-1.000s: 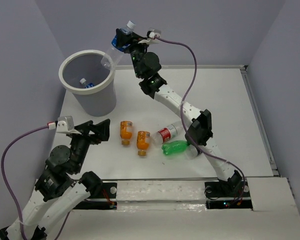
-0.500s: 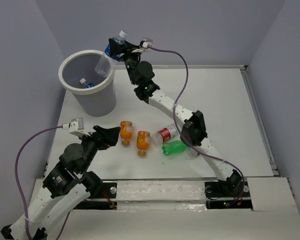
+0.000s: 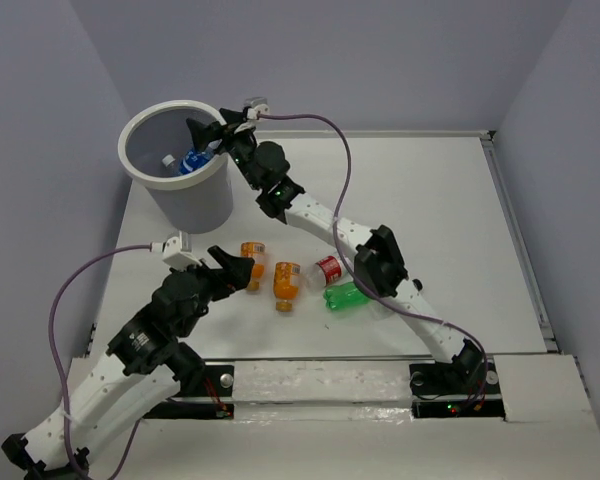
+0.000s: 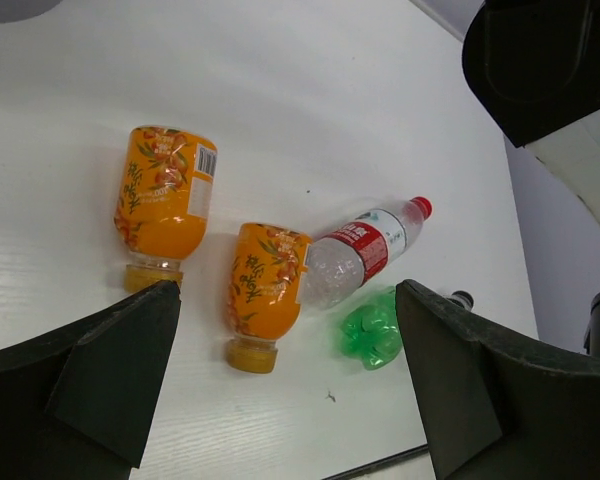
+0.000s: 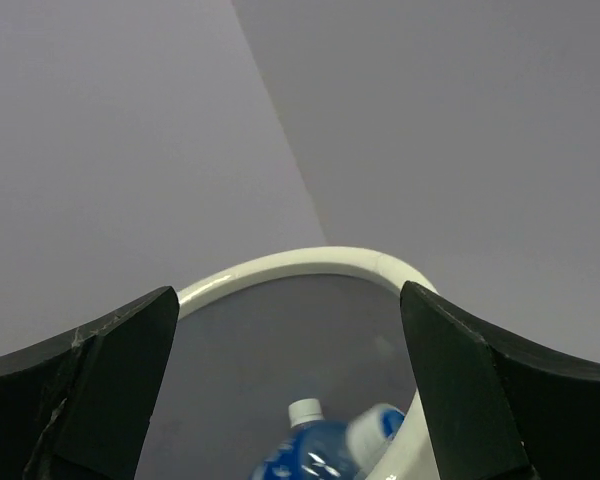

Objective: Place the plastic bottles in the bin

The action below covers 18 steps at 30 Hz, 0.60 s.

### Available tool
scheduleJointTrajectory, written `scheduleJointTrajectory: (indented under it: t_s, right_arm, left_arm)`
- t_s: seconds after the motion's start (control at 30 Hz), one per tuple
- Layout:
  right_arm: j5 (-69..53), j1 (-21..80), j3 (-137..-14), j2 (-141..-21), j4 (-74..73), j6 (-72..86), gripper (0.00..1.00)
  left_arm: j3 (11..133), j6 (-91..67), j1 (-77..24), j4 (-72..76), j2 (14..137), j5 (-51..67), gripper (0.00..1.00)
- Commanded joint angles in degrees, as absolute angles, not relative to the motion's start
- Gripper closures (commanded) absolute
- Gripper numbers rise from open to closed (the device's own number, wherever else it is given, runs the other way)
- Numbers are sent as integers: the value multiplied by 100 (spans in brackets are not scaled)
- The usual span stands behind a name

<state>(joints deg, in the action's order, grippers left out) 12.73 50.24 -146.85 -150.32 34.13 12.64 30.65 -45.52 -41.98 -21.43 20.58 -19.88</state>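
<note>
The bin [image 3: 193, 203] stands at the table's far left; its white rim [image 5: 310, 262] fills the right wrist view. Two clear, blue-labelled bottles [image 3: 188, 160] lie inside it [image 5: 315, 450]. My right gripper [image 3: 208, 137] hangs open over the bin's right rim, with nothing between its fingers [image 5: 288, 300]. Two orange bottles [image 4: 160, 205] [image 4: 265, 290], a red-labelled bottle [image 4: 365, 255] and a green bottle [image 4: 375, 328] lie on the table mid-front. My left gripper [image 3: 242, 266] is open above the orange pair [image 4: 288, 300]; its fingers partly cover the left orange bottle [image 3: 253, 250] in the top view.
The right arm's elbow [image 3: 382, 266] hangs just over the red-labelled [image 3: 328, 270] and green [image 3: 348, 296] bottles. Purple cables loop from each wrist [image 3: 325, 130] [image 3: 80, 282]. A raised rail [image 3: 518, 240] borders the table's right side. Grey walls close in at the back and sides.
My right gripper swung down and left over the bin and opened; the blue-labelled bottle it held now lies in the bin. My left arm lowered and moved right toward the orange bottles.
</note>
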Motion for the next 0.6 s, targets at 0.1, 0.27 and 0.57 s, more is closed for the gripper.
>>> scheduleJointTrajectory:
  t_s: [0.1,0.27,0.57]
  right_arm:
    - [212,5054,-14582,-13906,2789,1063,2]
    - [456,5054,-12428,-11934,2707,985,2]
    - [1046,5054,-8009,-8703,2857,1257,5]
  left_arm:
    - [3067,-4386,-4210,-1636,2644,-2294,1]
    - [2971,-4193,-4210,-1170,3434,-2338,1]
    - [2998,-4034,-4219,-712,4956,-3347,1]
